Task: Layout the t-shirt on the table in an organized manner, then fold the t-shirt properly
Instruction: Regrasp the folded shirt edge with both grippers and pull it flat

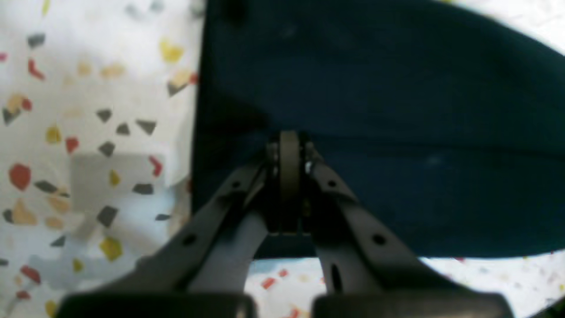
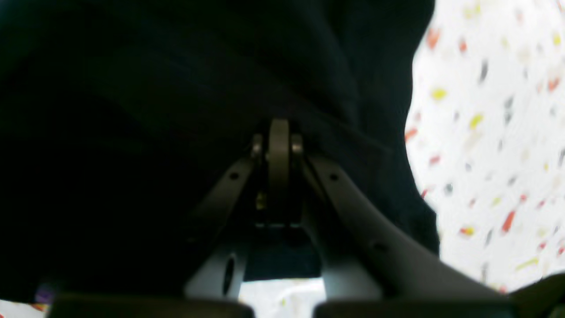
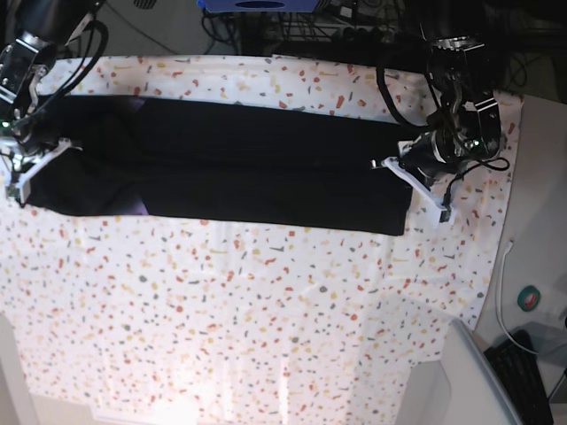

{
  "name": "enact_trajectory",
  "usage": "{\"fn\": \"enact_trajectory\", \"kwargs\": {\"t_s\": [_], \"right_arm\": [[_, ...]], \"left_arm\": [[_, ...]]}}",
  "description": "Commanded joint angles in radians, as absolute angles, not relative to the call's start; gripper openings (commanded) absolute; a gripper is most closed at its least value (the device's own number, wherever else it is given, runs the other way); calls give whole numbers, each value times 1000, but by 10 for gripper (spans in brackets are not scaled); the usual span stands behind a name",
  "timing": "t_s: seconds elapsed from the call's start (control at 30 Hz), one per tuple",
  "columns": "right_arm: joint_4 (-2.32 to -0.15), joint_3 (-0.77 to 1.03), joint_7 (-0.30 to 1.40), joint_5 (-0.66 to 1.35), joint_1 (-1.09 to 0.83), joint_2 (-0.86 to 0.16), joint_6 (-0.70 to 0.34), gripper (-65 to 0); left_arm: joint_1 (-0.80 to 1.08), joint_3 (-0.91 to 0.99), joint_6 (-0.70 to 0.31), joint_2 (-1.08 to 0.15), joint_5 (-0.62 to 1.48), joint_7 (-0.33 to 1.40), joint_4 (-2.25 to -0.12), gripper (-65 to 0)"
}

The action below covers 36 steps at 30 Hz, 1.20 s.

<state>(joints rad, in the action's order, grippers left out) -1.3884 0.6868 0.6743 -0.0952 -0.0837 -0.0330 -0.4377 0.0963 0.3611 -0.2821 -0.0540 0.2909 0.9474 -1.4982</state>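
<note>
While the t-shirt (image 3: 230, 168) was stretched as a long black band across the far part of the speckled desk (image 3: 266, 310), each end was held. The left tool (image 1: 289, 145) was clamped on one end, the right tool (image 2: 278, 132) on the other.

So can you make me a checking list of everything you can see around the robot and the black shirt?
Surface: the table has a white cover with coloured flecks.
Job's things: the t-shirt lies across the far part of the table as a long black band, stretched between the two arms.
Clutter: nothing seen on the table besides the shirt.
Grippers: the left gripper is shut on the t-shirt's edge; the right gripper is shut on the t-shirt too.
Cables: a white cable runs beside the table; dark cables hang by the arm.
Surroundings: a green round thing lies off the table.
</note>
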Motion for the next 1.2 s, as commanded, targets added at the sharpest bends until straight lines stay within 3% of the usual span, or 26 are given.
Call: {"fn": "enact_trajectory", "kwargs": {"t_s": [0.0,0.33,0.7,0.83,1.17], "right_arm": [[-1383,693,644,-87,-76,-44,-437,-650],[-1308,685,581,-87,-48,-45,-437,-650],[-1270,693,587,-90,-19,-39,-437,-650],[-1282,694,581,-88,-24,-45,-437,-650],[-1481,693,587,-87,-41,-44,-438,-650]], "left_arm": [[77,354,-283,-58,306,901,-1489,-650],[22,263,-280,-74,185,773,-1305,-650],[-131,255,-280,-91,180,774,-1168,-650],[-93,263,-280,-91,182,786,-1274,-650],[-25,286,-280,-94,193,1026,-1675,-650]]}}
